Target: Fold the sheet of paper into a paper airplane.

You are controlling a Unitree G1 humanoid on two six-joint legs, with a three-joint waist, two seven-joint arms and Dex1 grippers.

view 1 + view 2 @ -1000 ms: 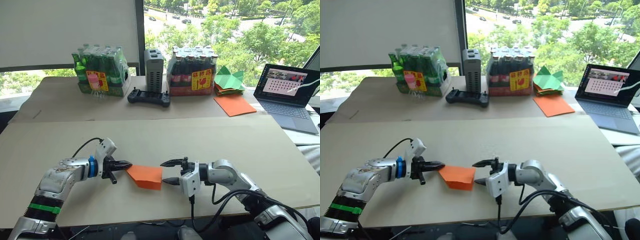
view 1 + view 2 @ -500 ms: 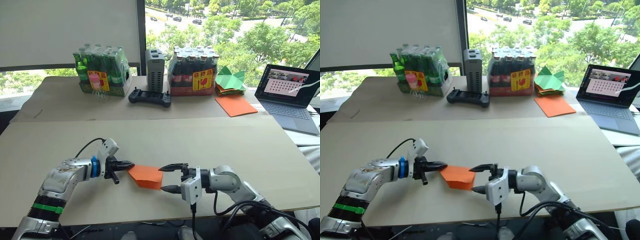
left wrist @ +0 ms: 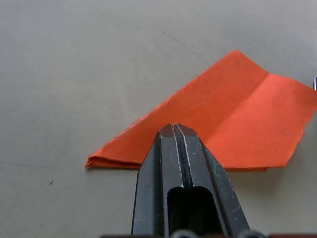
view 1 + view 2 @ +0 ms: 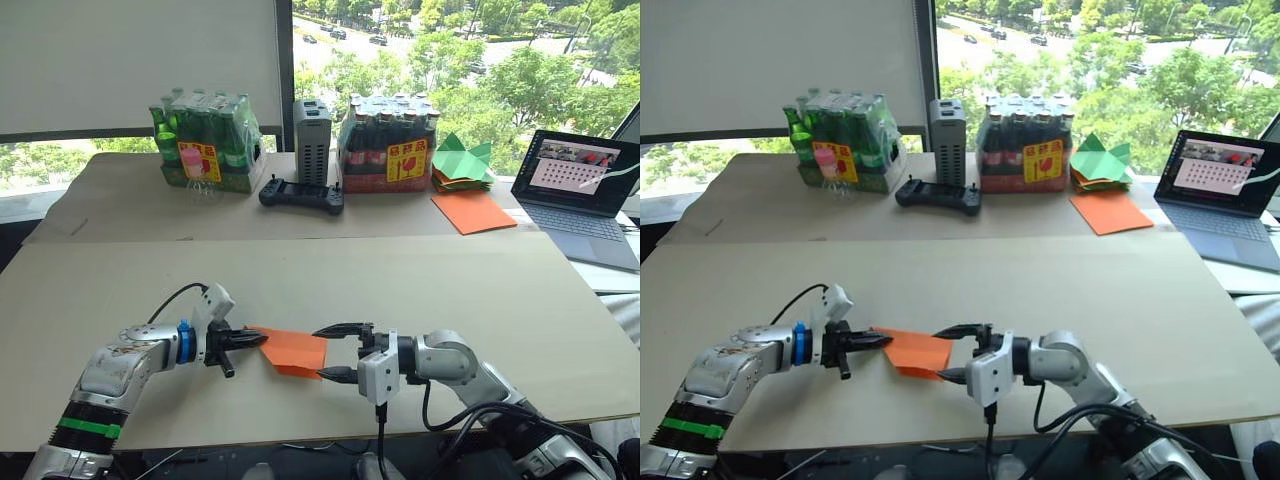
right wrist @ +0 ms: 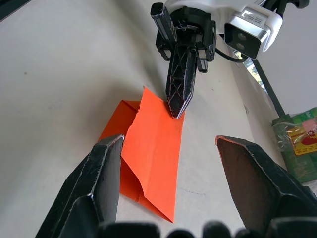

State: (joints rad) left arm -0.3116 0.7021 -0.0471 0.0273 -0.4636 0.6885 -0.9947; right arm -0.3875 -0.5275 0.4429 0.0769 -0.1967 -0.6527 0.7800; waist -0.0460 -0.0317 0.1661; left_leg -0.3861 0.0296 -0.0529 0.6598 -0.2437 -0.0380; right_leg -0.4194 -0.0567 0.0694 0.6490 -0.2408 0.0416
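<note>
Left claw (image 4: 255, 339): 2 black fingers pressed together, tips on the pointed left corner of the sheet of paper (image 4: 293, 351); whether they pinch it or only pin it down cannot be told. Sheet of paper: thin bright-orange stock, partly folded, pointed at its left end and squared at its right, 1 sharp crease along its length, an upper flap lifted slightly off the layer beneath; it lies near the front edge of the counter (image 4: 480, 290), between the 2 claws. Right claw (image 4: 332, 351): fingers spread wide, holding nothing, straddling the sheet's right edge. Counter: smooth, matte, beige board. Risks, as judged: paper this light slides easily on so smooth a surface, so a push from the right claw may skew the sheet under the left tips; closing on the loose flap may crumple it or set a crooked crease.
</note>
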